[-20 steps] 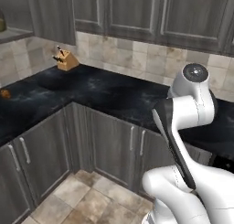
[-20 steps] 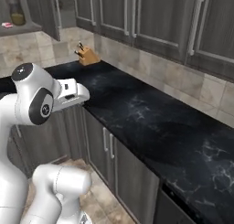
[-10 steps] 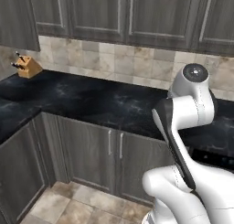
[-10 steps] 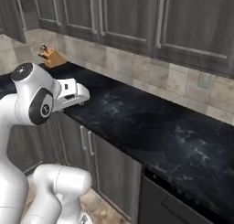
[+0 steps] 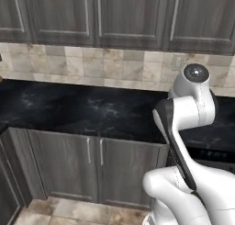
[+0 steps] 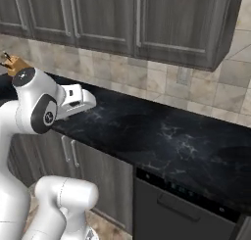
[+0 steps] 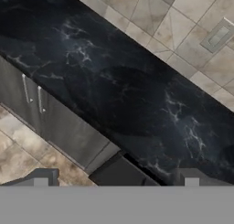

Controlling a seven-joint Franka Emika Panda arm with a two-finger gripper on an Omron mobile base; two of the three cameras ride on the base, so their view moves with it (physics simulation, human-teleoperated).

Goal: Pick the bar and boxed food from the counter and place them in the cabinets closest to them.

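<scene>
the white arm (image 5: 183, 127) stands nearest, folded up in front of the bench, its forearm reaching out level over the front edge. the hand (image 7: 116, 179) hangs above the bench with its two dark fingertips (image 7: 41, 178) set well apart and nothing between them: released, grasping nothing. in the right base view the hand's white body (image 6: 78, 101) juts toward the bench, apart from its surface.

below and ahead lies the bench (image 5: 82, 111), a black marble-look top with thin white veins, running the width of the view. under it sit grey wood base cupboards (image 5: 73, 162) with slim metal handles, and to their right a dark appliance front (image 6: 181, 209) with a small lit panel. the floor (image 5: 69, 212) is pale brown tile.

behind the bench rises a beige tiled wall (image 5: 105, 70) carrying a pale outlet plate (image 7: 218, 35). above that hang the cabinets (image 5: 124, 17), dark grey-brown, all doors closed.

farthest off, at the left edge of the right base view, a tan knife block (image 6: 17, 63) stands on the bench against the wall.

the bar and the boxed food: i cannot tell where they are.
</scene>
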